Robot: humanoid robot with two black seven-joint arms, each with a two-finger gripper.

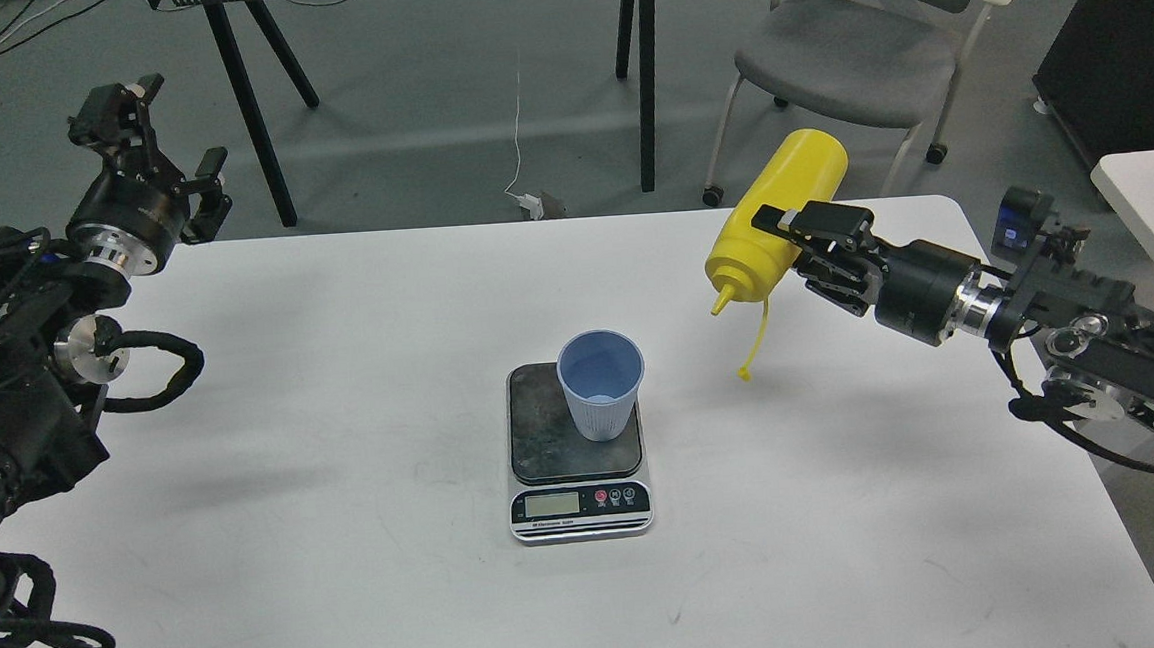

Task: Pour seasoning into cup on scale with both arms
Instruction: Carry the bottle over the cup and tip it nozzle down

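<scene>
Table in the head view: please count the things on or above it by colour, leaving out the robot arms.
Yellow: 1, the seasoning bottle, held in the right gripper
Light blue: 1, the cup
Dark and silver: 1, the scale
Total: 3

Yellow seasoning bottle [781, 216] tilted nozzle-down, cap dangling – light blue cup [601, 383] upright on dark-topped scale [576, 449]

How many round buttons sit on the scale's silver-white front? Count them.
3. All sit right of the LCD display on the small flat digital kitchen scale: a red button, then two pale buttons. None looks hidden.
</scene>
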